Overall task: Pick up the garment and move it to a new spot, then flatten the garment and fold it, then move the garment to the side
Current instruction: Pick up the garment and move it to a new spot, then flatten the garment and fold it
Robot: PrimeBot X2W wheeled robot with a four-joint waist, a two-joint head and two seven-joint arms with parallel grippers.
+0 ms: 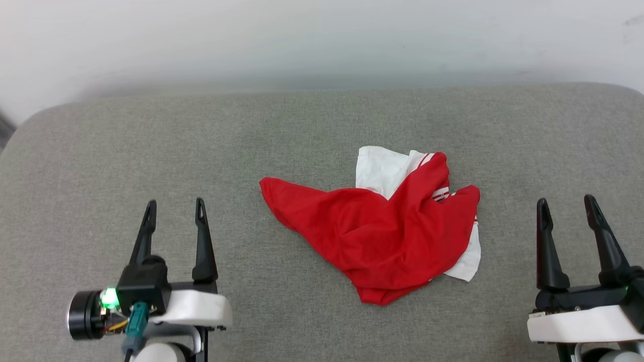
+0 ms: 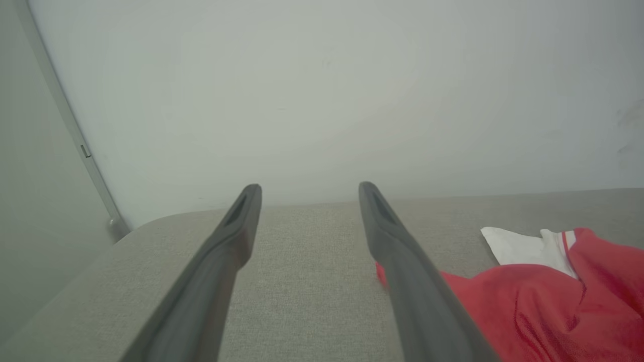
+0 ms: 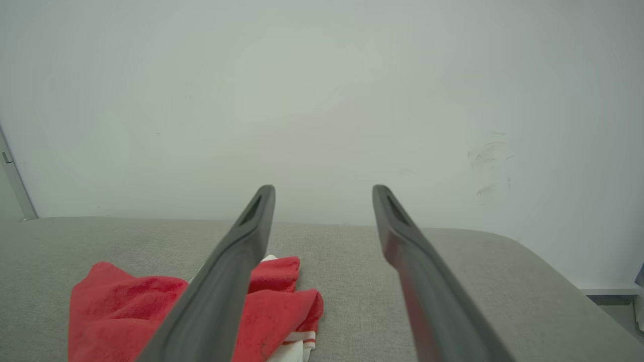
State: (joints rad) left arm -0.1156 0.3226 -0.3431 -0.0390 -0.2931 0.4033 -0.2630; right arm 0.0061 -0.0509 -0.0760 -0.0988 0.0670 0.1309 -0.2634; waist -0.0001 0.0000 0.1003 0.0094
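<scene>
The garment (image 1: 382,236) is lying in a crumpled heap between the two claws and is touching neither. The left claw (image 1: 175,202) is standing wide, its two dark fingers spread with nothing between them, and it is hanging above bare grey cloth. The right claw (image 1: 565,199) is gaping just as wide and is gripping nothing.

Looking outward from the left claw, the garment is sitting off to its right, with a pointed red corner reaching toward it slightly ahead of the fingertips. In the left wrist view that corner is peeking out from behind the right-hand finger. Looking outward from the right claw, the heap is sitting off to its left, with a white sleeve edge turned toward it. In the right wrist view the red folds are passing behind the left-hand finger, and a scrap of white-and-red striped trim is showing low down.

Plain red cloth is facing up over most of the heap, and another white sleeve is poking out on the side away from both claws.

A grey padded surface (image 1: 100,151) with rounded corners is spreading under everything. A pale wall (image 1: 322,40) is rising beyond its far edge, and faint scuff marks (image 3: 490,166) are showing on it ahead and to the right of the right claw.
</scene>
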